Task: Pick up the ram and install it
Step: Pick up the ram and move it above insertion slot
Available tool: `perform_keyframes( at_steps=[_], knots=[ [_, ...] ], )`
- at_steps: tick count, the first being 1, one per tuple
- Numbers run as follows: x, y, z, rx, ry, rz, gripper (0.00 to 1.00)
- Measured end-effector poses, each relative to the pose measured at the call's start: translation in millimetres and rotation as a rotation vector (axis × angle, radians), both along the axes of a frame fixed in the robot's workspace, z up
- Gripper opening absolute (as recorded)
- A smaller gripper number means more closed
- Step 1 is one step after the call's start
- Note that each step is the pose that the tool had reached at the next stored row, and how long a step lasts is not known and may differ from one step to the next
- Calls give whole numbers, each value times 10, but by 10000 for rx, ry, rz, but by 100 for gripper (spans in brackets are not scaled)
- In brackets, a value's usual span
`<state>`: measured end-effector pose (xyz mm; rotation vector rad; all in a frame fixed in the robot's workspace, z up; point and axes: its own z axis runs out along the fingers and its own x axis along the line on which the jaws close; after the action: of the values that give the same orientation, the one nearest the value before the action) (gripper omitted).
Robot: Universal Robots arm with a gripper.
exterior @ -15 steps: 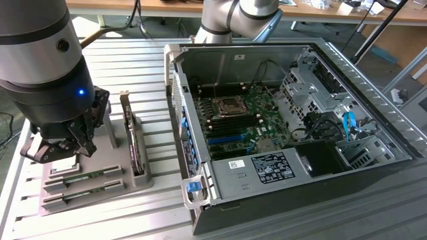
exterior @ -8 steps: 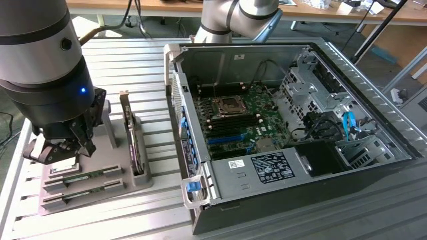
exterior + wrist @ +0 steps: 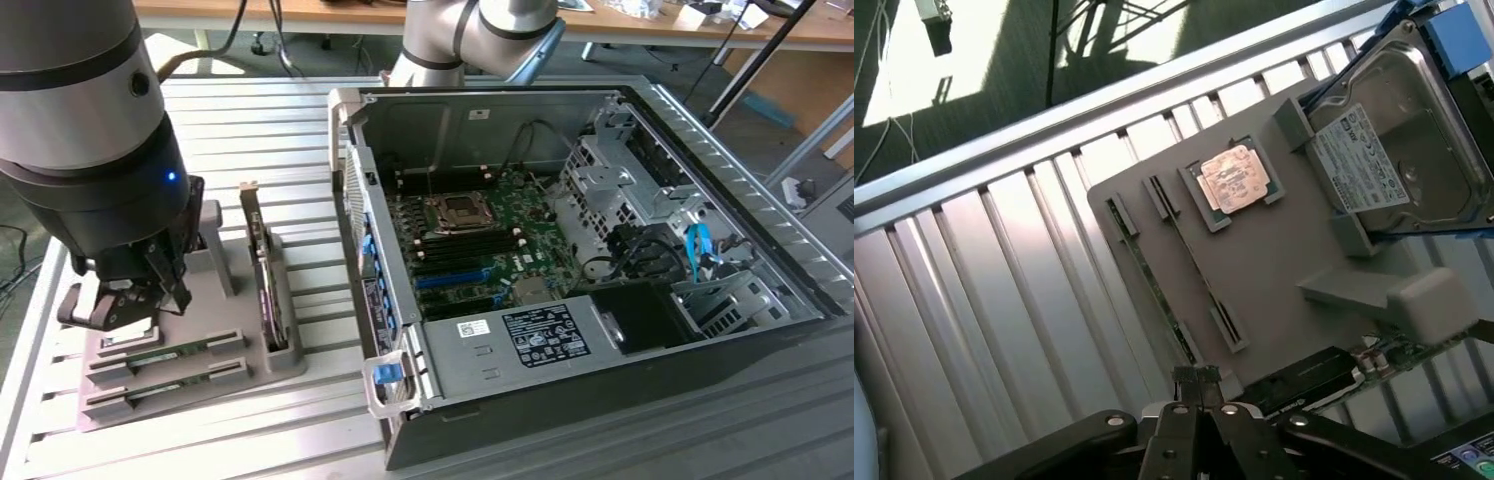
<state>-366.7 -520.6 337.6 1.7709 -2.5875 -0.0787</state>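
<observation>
My gripper hovers with its jaws pressed together, pinching nothing, over the grey moulded holder tray at the exterior view's left. The thin green ram stick sits slotted there, edge-up so I can grasp it.

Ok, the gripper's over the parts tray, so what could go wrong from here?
1. The gripper is shut above the tray. Lowered like this, it would probably press down on the ram rather than straddle it, which could stress the thin board.
2. The expansion card stands upright in the same tray, close beside the ram. A sideways move of the arm at this height could catch it and tip it.
</observation>
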Motion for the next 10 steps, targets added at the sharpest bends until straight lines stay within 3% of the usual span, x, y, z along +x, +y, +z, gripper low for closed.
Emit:
perform_keyframes(
  at_steps=[10],
  knots=[
    [0,0,-7,0,1,1671,11]
  ],
)
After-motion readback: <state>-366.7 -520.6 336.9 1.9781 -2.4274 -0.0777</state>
